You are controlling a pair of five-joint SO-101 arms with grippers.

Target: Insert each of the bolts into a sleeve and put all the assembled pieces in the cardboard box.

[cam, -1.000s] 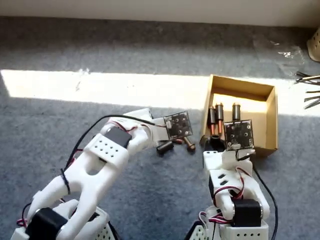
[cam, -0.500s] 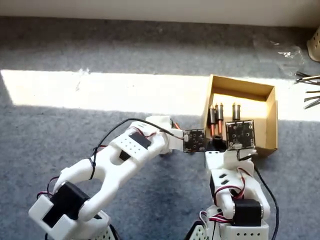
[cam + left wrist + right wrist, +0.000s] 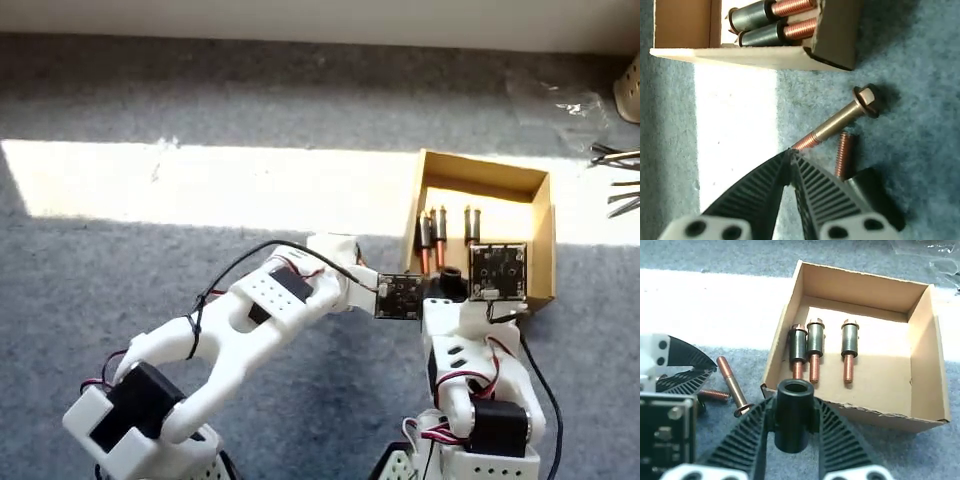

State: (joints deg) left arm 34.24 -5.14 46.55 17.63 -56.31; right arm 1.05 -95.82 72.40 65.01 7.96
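Note:
A loose copper bolt (image 3: 840,120) lies on the grey carpet just outside the cardboard box (image 3: 487,172). My left gripper (image 3: 791,154) is shut, and its tips touch that bolt's threaded end; the right wrist view shows the same bolt (image 3: 732,385) beside them. Alongside lies a second threaded shaft (image 3: 845,155) with a black sleeve (image 3: 872,195) at its end. My right gripper (image 3: 794,412) is shut on an upright black sleeve (image 3: 795,415) in front of the box's near wall. Three assembled pieces (image 3: 815,347) lie side by side in the box.
The box's near left corner (image 3: 832,50) stands close to the loose bolt. Dark metal tools (image 3: 615,160) lie at the right edge of the carpet. A sunlit strip (image 3: 200,185) crosses the carpet left of the box.
My left arm has swung right, from the loose parts toward the box's front corner. My right arm with the sleeve has shifted slightly right.

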